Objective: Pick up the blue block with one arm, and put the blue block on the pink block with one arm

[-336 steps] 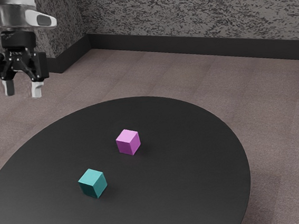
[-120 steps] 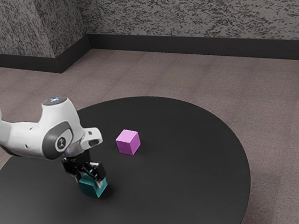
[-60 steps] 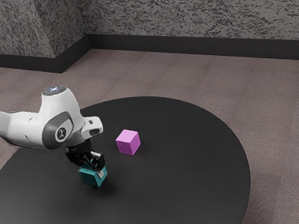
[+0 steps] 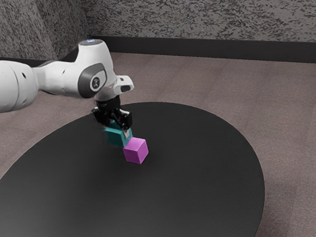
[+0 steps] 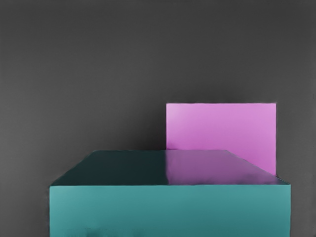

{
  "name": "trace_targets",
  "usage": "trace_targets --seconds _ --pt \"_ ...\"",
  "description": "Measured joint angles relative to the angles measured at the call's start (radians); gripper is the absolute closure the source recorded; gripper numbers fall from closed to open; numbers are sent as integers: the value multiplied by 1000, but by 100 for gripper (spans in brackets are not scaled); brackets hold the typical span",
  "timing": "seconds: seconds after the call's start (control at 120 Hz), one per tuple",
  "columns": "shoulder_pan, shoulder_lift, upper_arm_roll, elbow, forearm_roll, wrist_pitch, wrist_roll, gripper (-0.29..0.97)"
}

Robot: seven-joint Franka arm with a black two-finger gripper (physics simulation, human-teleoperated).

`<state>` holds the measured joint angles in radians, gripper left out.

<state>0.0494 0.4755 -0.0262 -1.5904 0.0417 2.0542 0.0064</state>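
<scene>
**Blue block held up next to the pink one**

The black gripper [image 4: 116, 128] is clamped on the blue block [image 4: 115, 138], with a finger pressed on each of two sides. The block hangs in the air above the round black bench [image 4: 199, 193]. It is not sitting on anything. It is just beside the pink block [image 4: 135, 151], a little higher and toward the exterior view's left. The two blocks look very close at one corner, and it is hard to tell if they touch.

The pink block sits flat on the bench, near the middle. It is far from every edge.

In the wrist view, the blue block [image 5: 168, 207] is big and right under the hand. Its shiny side shows a pink glow. The pink block [image 5: 222, 128] lies past it and partly off to one side, with the dark bench [image 5: 98, 59] all around.

The white arm [image 4: 59, 77] reaches in from the exterior view's left. The bench is wide and bare around the blocks, so there is lots of room on every side. Past the round edge is a brown floor [image 4: 279, 95], then a dark strip [image 4: 224, 47] along the bottom of a speckled gray wall [image 4: 220, 11].
</scene>
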Motion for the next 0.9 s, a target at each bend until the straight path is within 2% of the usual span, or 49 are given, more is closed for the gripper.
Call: trace_targets --seconds 0.333,0.658,0.742,0.817,0.9 --pt "0 107 -37 152 -3 -58 -8 38" --pt "0 99 -34 156 -17 -88 4 10" --pt "0 12 -35 144 -23 -120 6 7" --pt "-2 -218 -24 -1 -57 -162 8 5" --pt "-19 -436 55 -110 -80 -238 10 3"
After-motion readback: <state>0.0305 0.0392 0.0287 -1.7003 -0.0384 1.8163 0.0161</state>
